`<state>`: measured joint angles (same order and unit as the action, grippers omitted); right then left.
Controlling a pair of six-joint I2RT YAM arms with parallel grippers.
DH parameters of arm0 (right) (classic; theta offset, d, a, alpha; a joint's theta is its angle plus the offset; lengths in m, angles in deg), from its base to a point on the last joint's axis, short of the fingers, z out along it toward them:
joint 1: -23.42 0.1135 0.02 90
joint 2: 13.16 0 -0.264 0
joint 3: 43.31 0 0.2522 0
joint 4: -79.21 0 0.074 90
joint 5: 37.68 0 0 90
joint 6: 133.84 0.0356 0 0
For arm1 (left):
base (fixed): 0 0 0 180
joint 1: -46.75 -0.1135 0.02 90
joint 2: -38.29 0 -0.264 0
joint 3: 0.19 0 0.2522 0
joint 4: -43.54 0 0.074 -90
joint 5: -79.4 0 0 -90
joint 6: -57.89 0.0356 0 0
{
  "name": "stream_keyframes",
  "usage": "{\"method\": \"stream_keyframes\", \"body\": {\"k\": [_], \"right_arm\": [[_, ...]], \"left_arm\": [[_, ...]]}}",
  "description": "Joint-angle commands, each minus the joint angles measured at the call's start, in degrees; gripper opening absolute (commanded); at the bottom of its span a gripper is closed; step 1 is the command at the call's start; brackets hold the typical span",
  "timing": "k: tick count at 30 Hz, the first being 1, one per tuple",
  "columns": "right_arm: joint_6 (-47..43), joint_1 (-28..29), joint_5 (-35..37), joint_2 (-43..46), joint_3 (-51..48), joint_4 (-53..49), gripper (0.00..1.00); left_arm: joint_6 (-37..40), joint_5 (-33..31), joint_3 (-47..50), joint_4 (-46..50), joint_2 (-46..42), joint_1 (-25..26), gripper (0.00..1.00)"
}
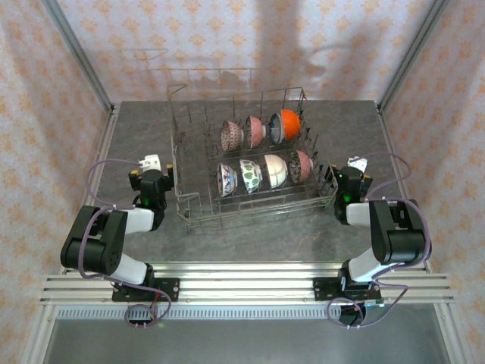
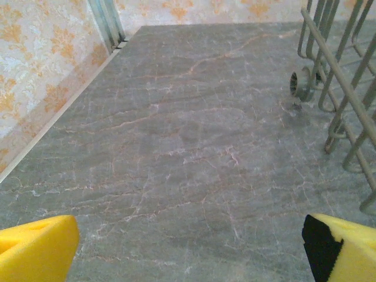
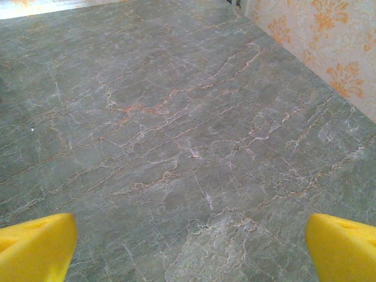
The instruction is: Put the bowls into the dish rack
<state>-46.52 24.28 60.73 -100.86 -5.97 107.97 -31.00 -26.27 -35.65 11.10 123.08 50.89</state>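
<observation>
At the left, the left end effector hovers low over the grey, marble-veined bench with its yellow fingers spread wide and nothing between them. It sits just beside the left wall of the large grey wire dish rack. The rack stands mid-bench and carries the small patterned ceramic bowls on edge between its tines in two rows. The front row runs from a blue-and-white bowl on the left to a pinkish-red bowl, and the back row ends at a bright orange bowl. At the right, the right end effector is likewise spread and empty above bare bench, near the rack's right side. Every bowl in sight is already racked, so the loading looks finished. The next move probably calls only for drawing both arms clear without knocking the wires.
</observation>
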Motion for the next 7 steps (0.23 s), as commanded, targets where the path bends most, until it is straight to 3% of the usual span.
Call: {"method": "stream_keyframes", "body": {"k": [1,7], "right_arm": [[-0.22,1.37,-4.26,-0.15,0.80,1.86,0.99],[-0.05,1.16,-4.86,0.27,0.38,2.29,0.99]], "left_arm": [[-0.79,-0.40,0.34,-5.29,2.19,-0.62,0.99],[-0.98,-0.78,0.78,-6.84,2.73,-0.77,0.99]]}}
